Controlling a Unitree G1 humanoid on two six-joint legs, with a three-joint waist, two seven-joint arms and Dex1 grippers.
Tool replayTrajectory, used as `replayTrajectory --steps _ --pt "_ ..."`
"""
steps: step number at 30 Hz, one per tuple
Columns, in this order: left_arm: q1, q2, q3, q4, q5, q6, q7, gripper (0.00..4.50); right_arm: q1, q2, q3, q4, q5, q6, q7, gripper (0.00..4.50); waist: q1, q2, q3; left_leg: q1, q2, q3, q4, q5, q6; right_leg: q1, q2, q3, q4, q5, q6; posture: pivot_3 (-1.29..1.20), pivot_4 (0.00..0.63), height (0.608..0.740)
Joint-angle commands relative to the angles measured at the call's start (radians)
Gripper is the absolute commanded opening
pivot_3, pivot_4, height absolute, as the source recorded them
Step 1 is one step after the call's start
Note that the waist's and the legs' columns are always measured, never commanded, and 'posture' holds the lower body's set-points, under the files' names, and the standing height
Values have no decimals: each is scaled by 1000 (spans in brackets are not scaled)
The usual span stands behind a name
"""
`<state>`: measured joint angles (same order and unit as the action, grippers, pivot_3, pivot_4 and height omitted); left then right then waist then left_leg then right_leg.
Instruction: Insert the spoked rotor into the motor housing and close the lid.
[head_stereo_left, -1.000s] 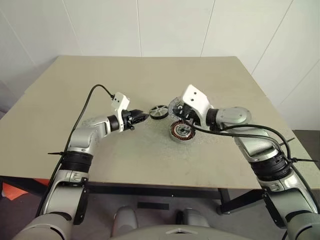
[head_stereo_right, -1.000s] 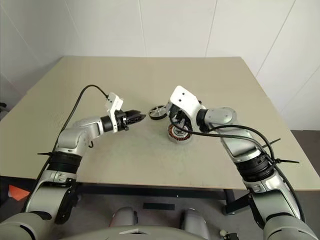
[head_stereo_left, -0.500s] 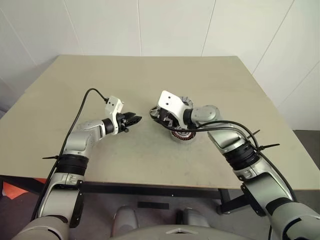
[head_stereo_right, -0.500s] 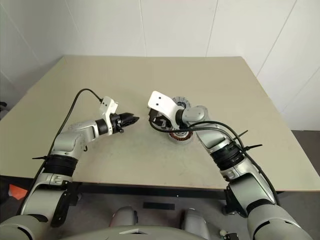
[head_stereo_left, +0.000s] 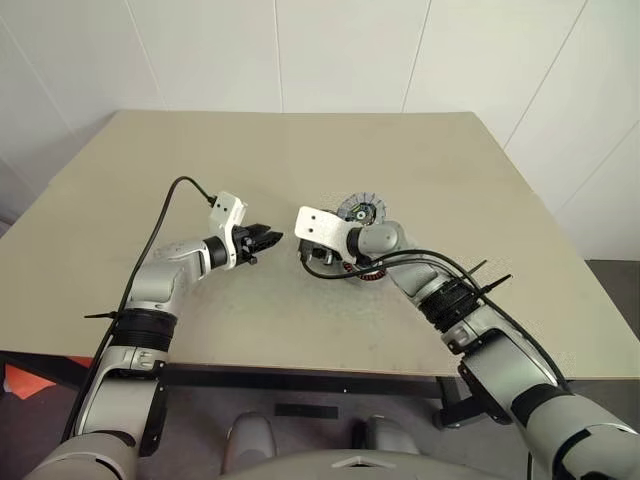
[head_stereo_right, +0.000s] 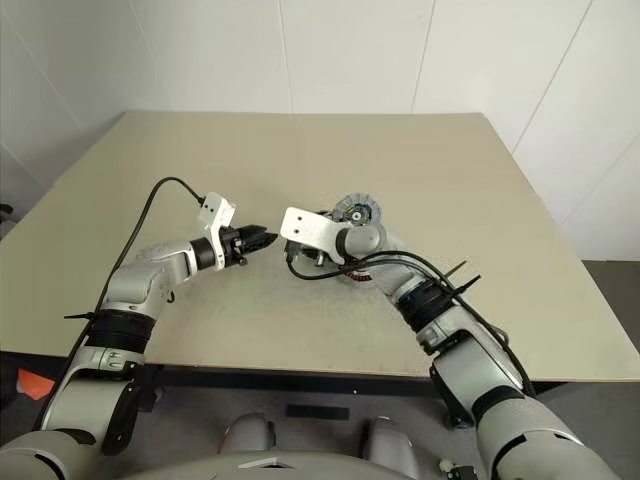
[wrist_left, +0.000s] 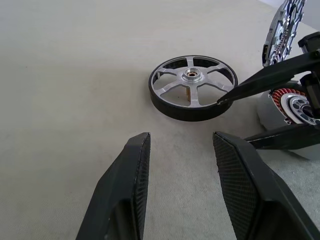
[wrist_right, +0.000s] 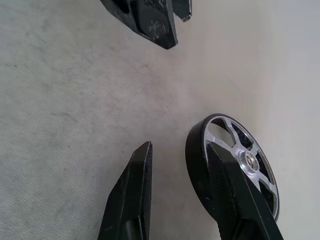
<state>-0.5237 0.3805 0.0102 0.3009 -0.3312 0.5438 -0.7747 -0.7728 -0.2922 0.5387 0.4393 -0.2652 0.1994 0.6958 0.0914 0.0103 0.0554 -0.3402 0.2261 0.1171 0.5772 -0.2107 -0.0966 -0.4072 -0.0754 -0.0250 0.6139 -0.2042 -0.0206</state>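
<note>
right gripper (wrist_right: 177, 187): fingers apart, one over the spoked rotor's (wrist_left: 193, 86) rim to pinch it | rotor flat on table, nine o'clock of motor housing (wrist_left: 295, 107) | left gripper (wrist_left: 180, 145): apart, empty, waiting near rotor

1. A large rectangular table with a matt beige top (head_stereo_left: 300, 160) takes up most of the scene, its far edge just before the wall.
2. A white panelled wall (head_stereo_left: 340, 50) stands behind the table, split by thin vertical seams.
3. A dark grey floor (head_stereo_left: 615, 285) lies to the right of the table.
4. An orange object (head_stereo_left: 18, 382) lies on the floor at the near left, under the table's edge.
</note>
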Motion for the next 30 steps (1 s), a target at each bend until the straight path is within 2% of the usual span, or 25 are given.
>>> replayTrajectory --steps 1,9,16,19,22,30 --pt "7 5 18 -44 -12 -6 3 2116 -42 4 -9 22 -43 -60 -29 1893 -1 0 0 0 0 0 0 0 0 0 0 0 0 0 0 0 0 740" --pt "11 4 17 -48 -14 -4 4 2116 -72 17 -2 163 -125 -149 -82 1893 -3 0 0 0 0 0 0 0 0 0 0 0 0 0 0 0 0 740" --pt "11 4 17 -49 -14 -3 5 2116 -85 19 -14 203 -158 -189 -108 1893 -7 0 0 0 0 0 0 0 0 0 0 0 1 0 0 0 0 740" --pt "9 5 18 -44 -13 -5 4 2116 -88 22 -25 203 -156 -193 -111 1267 -10 0 0 0 0 0 0 0 0 0 0 0 1 0 0 0 0 740" --pt "9 5 18 -44 -13 -6 4 2116 -90 23 -34 196 -154 -192 -110 299 -14 0 0 0 0 0 0 0 0 0 0 0 1 0 0 0 0 740" --pt "9 2 18 -41 -13 -7 6 2116 -82 29 -70 141 -129 -187 -118 283 -22 0 0 -1 0 0 0 0 0 -1 0 0 0 0 0 0 0 740"
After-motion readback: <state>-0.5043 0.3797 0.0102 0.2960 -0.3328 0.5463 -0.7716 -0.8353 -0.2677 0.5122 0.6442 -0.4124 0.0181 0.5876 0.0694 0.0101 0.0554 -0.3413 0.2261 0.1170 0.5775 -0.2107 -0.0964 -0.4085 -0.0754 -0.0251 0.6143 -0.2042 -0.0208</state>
